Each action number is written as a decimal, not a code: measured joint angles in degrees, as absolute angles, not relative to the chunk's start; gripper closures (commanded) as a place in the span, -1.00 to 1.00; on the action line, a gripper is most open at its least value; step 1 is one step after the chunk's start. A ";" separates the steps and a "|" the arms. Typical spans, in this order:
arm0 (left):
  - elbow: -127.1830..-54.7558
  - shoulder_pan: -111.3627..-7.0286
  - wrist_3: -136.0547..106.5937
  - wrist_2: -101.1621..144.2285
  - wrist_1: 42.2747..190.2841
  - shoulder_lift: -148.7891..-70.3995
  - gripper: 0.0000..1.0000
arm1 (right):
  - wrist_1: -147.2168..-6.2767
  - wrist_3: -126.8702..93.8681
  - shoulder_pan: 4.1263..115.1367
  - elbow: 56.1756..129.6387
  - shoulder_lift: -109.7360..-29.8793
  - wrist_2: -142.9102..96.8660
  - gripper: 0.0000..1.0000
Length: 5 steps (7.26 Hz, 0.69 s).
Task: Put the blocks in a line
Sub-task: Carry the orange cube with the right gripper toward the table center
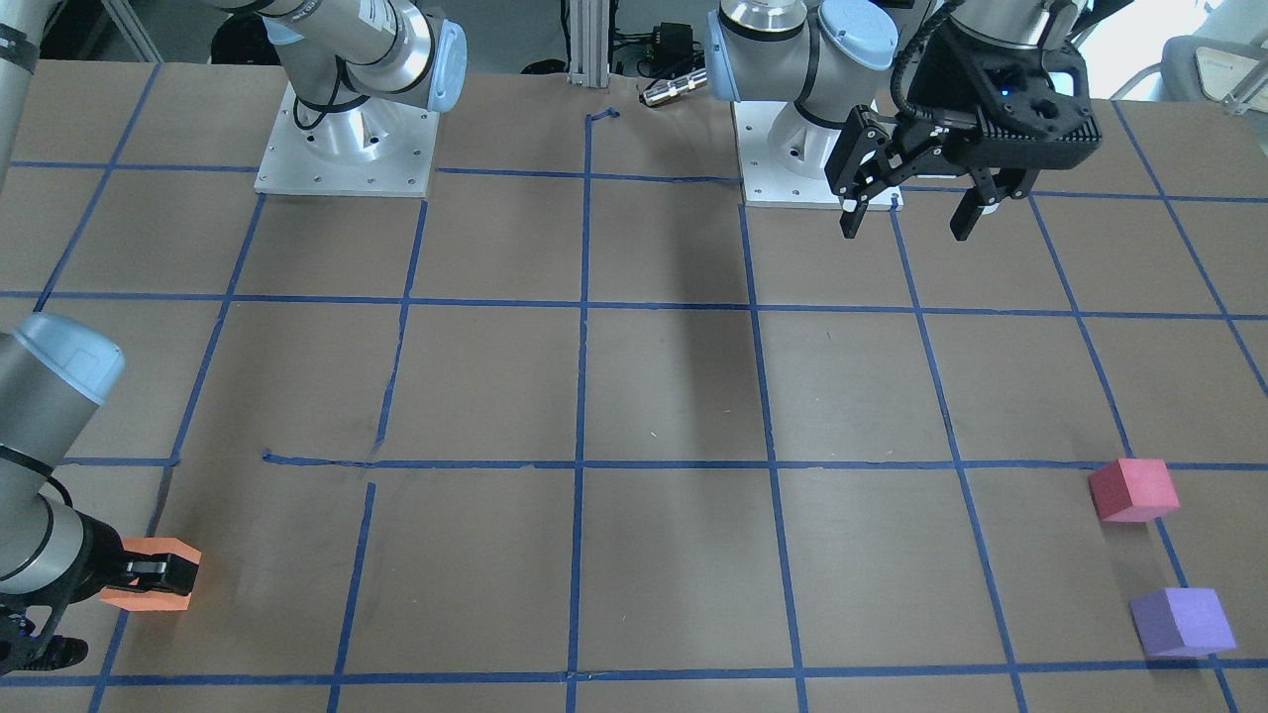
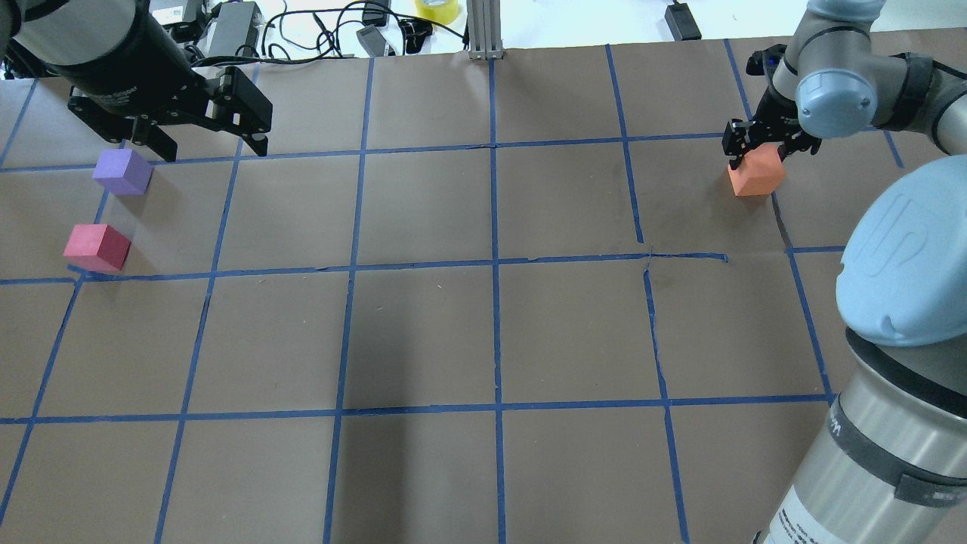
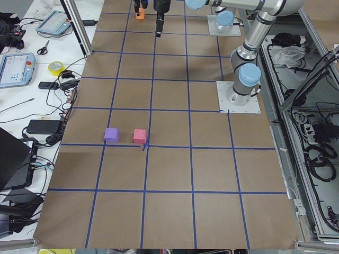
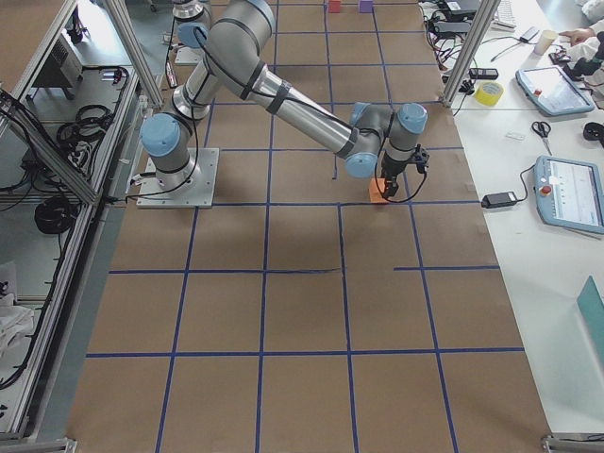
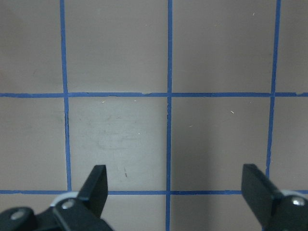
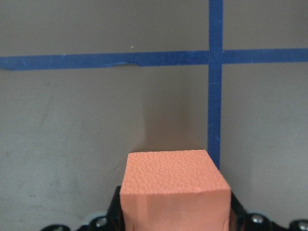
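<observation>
The orange block (image 2: 755, 177) sits at the far right of the table, and my right gripper (image 2: 761, 155) is closing on it from above. It fills the bottom of the right wrist view (image 6: 173, 192). The purple block (image 2: 122, 171) and the crimson-pink block (image 2: 97, 247) stand close together at the far left, untouched. My left gripper (image 2: 204, 147) is open and empty, held high above the table. Its wrist view shows only bare taped paper between the fingertips (image 5: 98, 185).
Brown paper with a blue tape grid (image 2: 495, 264) covers the table. The two arm bases (image 1: 347, 149) (image 1: 792, 158) stand on the robot's side. A metal post (image 2: 483, 30), cables and a yellow tape roll (image 2: 437, 9) lie beyond the far edge.
</observation>
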State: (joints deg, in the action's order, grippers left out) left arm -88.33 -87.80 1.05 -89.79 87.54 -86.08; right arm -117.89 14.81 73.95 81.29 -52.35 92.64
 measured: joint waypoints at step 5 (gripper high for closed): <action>-88.33 -87.80 1.05 -89.98 87.54 -86.05 -1.00 | -116.85 5.38 83.89 79.91 -56.43 89.68 1.00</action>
State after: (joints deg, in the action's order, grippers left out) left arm -88.33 -87.80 1.05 -89.98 87.54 -86.05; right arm -116.85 5.38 83.89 79.91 -56.43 89.68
